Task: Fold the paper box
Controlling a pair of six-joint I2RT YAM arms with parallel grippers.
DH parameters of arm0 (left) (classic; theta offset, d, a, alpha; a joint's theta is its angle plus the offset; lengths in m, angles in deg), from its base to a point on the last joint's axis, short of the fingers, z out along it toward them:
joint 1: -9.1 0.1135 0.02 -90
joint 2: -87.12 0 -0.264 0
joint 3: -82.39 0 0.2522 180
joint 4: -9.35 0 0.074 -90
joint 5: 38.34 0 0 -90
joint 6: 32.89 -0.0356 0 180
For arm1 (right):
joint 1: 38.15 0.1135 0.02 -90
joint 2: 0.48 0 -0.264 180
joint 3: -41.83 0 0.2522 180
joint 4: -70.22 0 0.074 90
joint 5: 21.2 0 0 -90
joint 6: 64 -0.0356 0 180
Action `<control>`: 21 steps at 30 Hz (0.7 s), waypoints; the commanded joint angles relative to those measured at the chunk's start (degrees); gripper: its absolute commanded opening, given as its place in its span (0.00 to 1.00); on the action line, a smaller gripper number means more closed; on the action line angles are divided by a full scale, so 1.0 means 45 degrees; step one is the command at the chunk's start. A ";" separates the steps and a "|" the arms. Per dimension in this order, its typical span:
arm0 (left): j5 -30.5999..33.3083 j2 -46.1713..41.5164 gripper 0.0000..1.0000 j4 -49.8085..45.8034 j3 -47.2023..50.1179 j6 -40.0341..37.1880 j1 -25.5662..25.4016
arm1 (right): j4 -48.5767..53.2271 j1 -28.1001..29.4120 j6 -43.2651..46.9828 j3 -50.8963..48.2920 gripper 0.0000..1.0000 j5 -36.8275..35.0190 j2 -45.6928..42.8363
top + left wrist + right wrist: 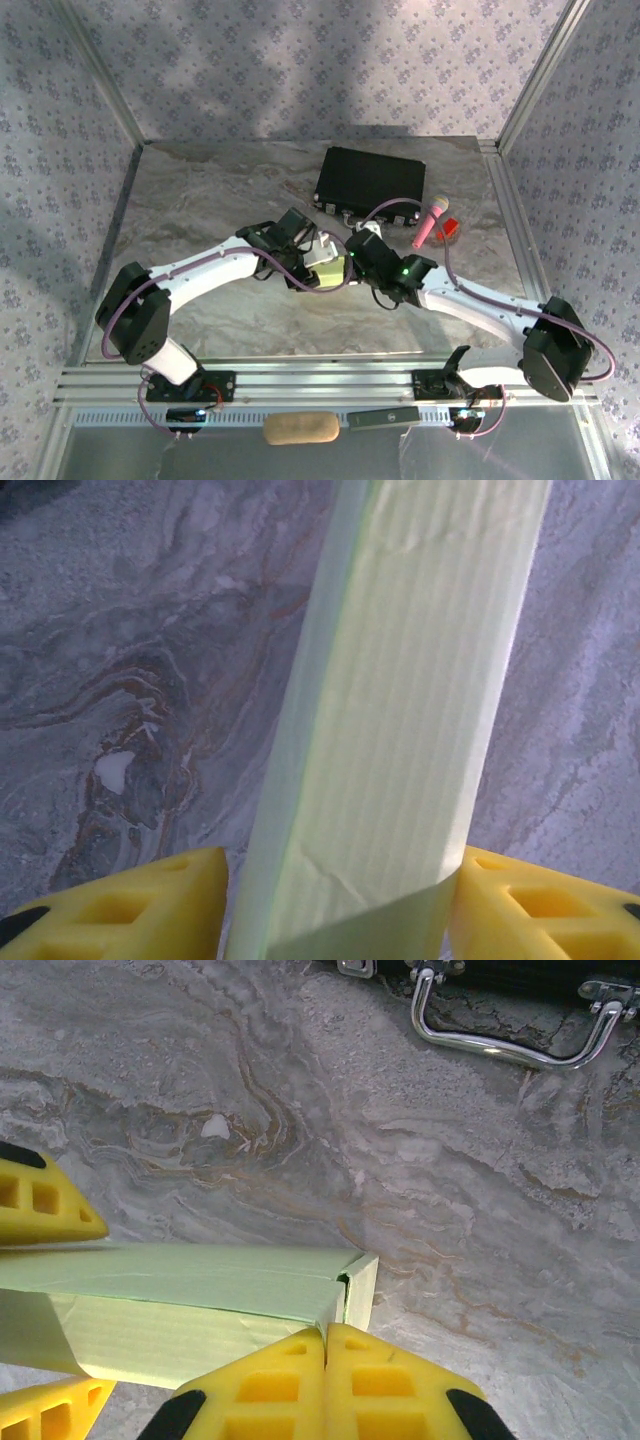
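The paper box [328,268] is a pale yellow-green card box held just above the marble table between the two arms. My left gripper [318,258] straddles it. In the left wrist view the paper box [400,730] fills the gap of that gripper [340,865], both yellow fingers [540,900] against its sides. My right gripper [357,250] is shut. In the right wrist view its joined tips [327,1332] press at the end corner of the paper box [180,1300], where a flap meets the end wall. The left gripper's fingers [40,1205] show at that view's left edge.
A black case [370,180] with a metal handle [510,1045] lies behind the grippers. A pink toy microphone [432,220] and a small red thing [447,230] lie to the right of it. A tan oblong [300,428] and a dark bar [385,418] sit below the near rail. Patterned walls enclose the table.
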State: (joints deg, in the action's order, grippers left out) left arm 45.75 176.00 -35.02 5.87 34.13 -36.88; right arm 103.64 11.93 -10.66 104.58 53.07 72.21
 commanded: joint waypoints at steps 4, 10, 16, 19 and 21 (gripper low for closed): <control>-0.0260 -0.1579 0.64 0.1389 0.0406 0.1821 0.0134 | 0.0528 0.0290 -0.0184 0.0070 0.00 -0.0430 0.0133; 0.0072 -0.2672 1.00 0.1841 0.1033 0.3162 0.0127 | 0.0618 0.0523 -0.0269 0.0348 0.00 -0.0636 0.0410; 0.0946 -0.3872 0.92 0.2289 0.1361 0.4523 0.0244 | 0.0771 0.0684 -0.0382 0.0540 0.00 -0.0938 0.0585; 0.1728 -0.4641 0.73 0.2115 0.1367 0.5910 0.0374 | 0.0883 0.0733 -0.0386 0.0644 0.00 -0.1034 0.0583; 0.2295 -0.5176 0.56 0.1638 0.1355 0.7027 0.0529 | 0.1000 0.0743 -0.0407 0.0742 0.00 -0.1075 0.0613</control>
State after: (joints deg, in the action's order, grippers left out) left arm 51.56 156.41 -26.95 12.21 57.47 -35.41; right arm 104.86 14.77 -11.16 106.14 49.86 74.04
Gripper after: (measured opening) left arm 0.617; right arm 0.052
